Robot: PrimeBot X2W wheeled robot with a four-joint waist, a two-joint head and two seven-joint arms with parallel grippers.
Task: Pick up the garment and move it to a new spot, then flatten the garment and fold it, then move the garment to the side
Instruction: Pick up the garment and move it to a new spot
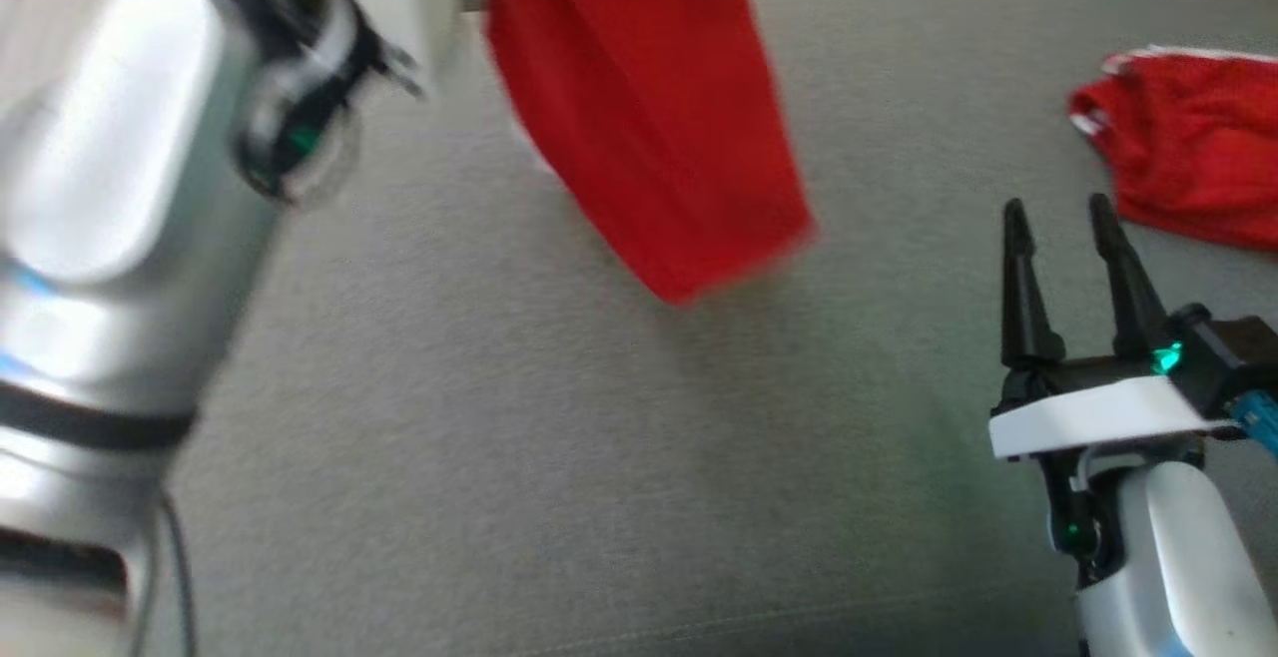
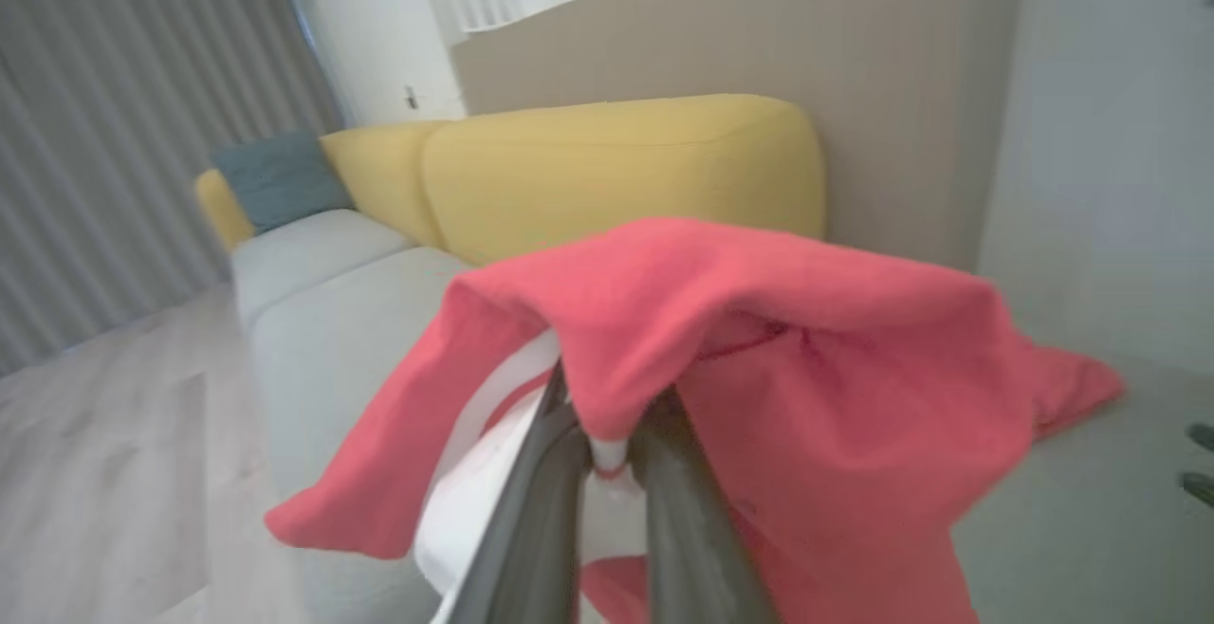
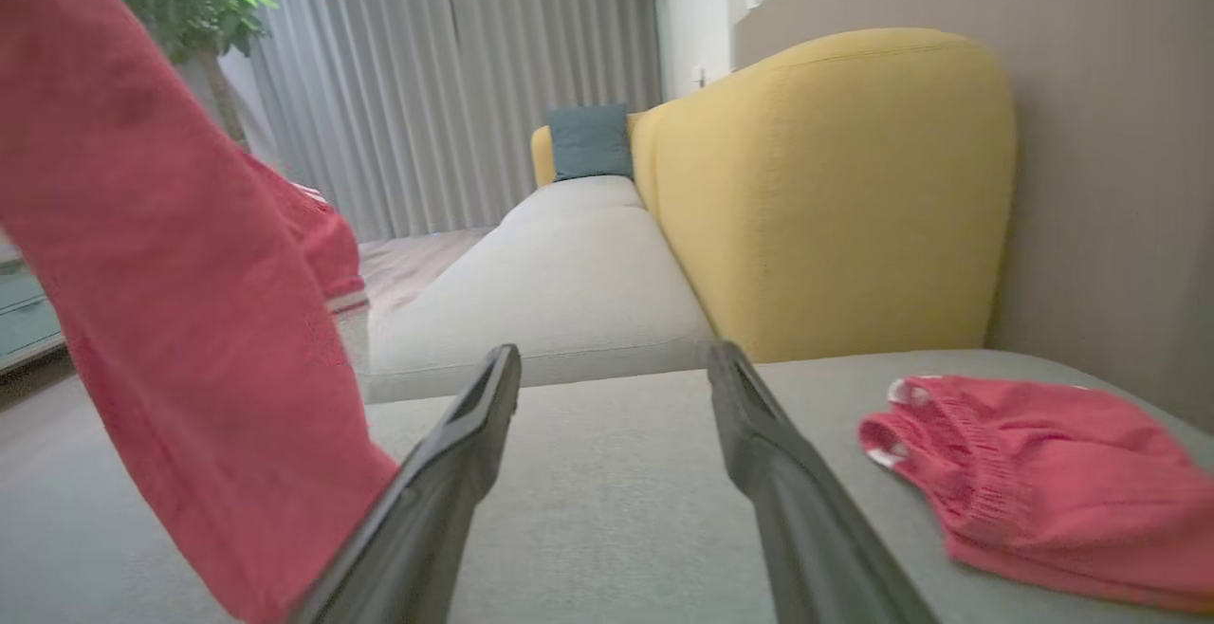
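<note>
Red garment [image 1: 649, 118] hangs limp in mid-air, draping downward.

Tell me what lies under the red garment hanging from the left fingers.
Grey seat cushion shows beneath the hanging red garment, with nothing else on the visible part. The patch behind the cloth is covered and cannot be seen.

Held garment: the red fabric garment [image 1: 649, 108] hangs at the upper centre of the head view, over the grey fabric sofa seat [image 1: 549, 437], its hem pinched in the left gripper [image 2: 607, 449].
Second garment: the red mesh garment [image 1: 1188, 148] lies on the seat at the right edge.
Right gripper: the right gripper [image 1: 1056, 206] sits at lower right, fingers apart, just below that garment.
Backrest: the yellow padded backrest [image 3: 835, 188] stands behind the seat.
Cushion: the teal square cushion [image 3: 588, 140] leans at the backrest's far end.
</note>
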